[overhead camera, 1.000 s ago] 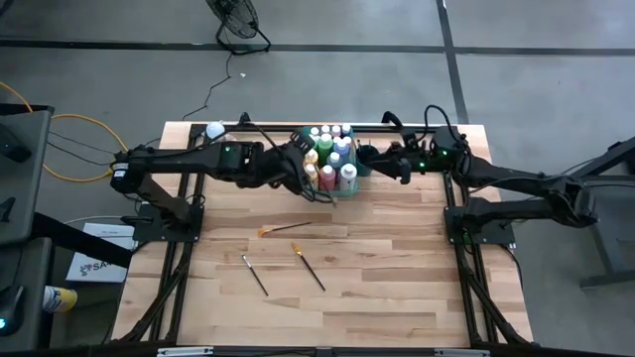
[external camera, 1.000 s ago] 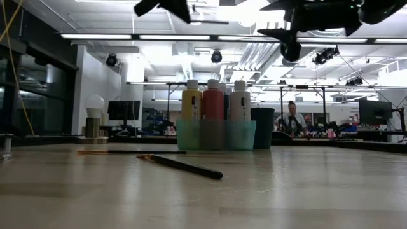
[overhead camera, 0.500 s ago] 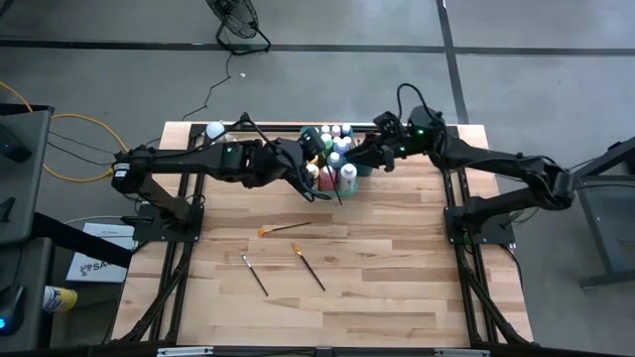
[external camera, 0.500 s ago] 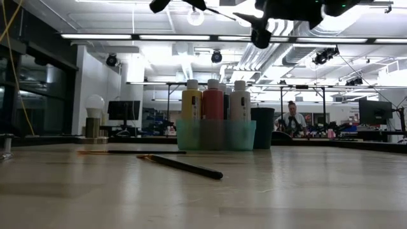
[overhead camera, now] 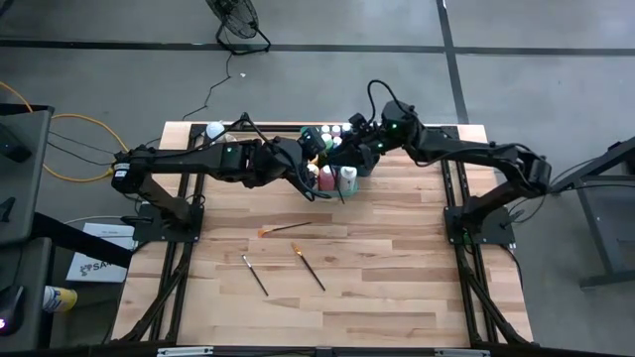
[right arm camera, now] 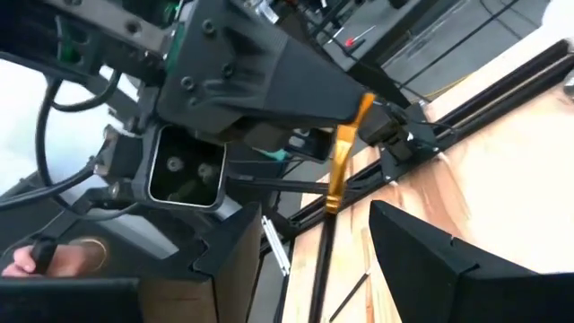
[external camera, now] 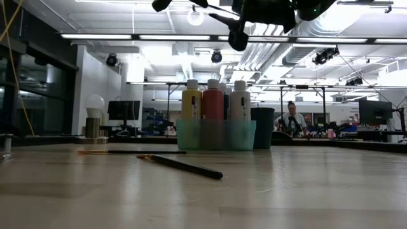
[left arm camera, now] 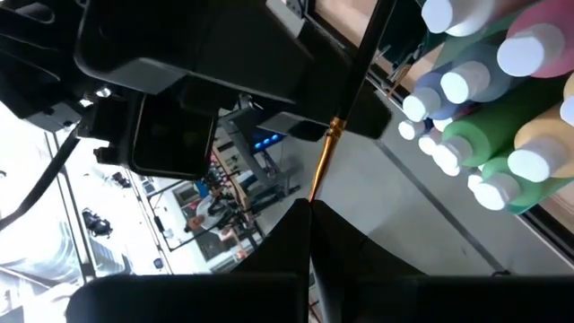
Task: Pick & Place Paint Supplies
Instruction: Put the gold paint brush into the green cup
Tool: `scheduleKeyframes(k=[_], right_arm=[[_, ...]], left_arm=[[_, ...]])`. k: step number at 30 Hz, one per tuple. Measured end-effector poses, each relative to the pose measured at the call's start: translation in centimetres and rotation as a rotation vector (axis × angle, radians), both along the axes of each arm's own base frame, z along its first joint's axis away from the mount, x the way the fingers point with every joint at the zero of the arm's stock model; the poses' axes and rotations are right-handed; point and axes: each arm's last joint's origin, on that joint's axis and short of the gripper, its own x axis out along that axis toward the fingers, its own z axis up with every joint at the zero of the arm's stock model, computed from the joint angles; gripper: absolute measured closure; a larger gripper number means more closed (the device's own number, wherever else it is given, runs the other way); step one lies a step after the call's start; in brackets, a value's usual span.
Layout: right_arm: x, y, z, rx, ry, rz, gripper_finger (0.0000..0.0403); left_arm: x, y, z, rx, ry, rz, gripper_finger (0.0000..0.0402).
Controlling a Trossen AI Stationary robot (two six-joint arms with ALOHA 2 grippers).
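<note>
Wooden table (overhead camera: 397,288): three brushes; left pincer (overhead camera: 319,171) grips fourth brush (left arm camera: 334,139); right pincer (overhead camera: 349,145) agape, empty.

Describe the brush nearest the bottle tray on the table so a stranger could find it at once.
Start at the teal tray of paint bottles at the table's far edge, then look toward the near side. The first loose brush lies almost crosswise, alone. Its orange end points left, unlike the two slanted brushes nearer the front.

Big lab or workshop room. Long ceiling lights (external camera: 127,36) and pipes (external camera: 254,57) high behind right pincer (external camera: 238,39). Rows of work desks with screens (external camera: 124,109) far behind, below pincer. Person (external camera: 294,119) sits at far desk. Grey concrete floor (overhead camera: 99,79) around wooden table (overhead camera: 377,278); yellow cables (overhead camera: 74,129) far from pincer.
</note>
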Motion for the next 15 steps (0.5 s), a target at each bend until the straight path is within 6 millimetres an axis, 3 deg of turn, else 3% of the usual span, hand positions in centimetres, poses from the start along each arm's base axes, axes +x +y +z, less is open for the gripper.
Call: scheduleKeyframes(k=[7, 15], right_arm=[[0.28, 0.01, 0.22, -0.030, -0.015, -0.016, 0.0212], [0.34, 0.17, 0.20, -0.051, -0.021, -0.013, 0.0287]], left_arm=[[-0.01, -0.01, -0.02, -0.001, 0.002, -0.002, 0.0401], [0.01, -0.03, -0.02, -0.008, -0.001, -0.009, 0.0401]])
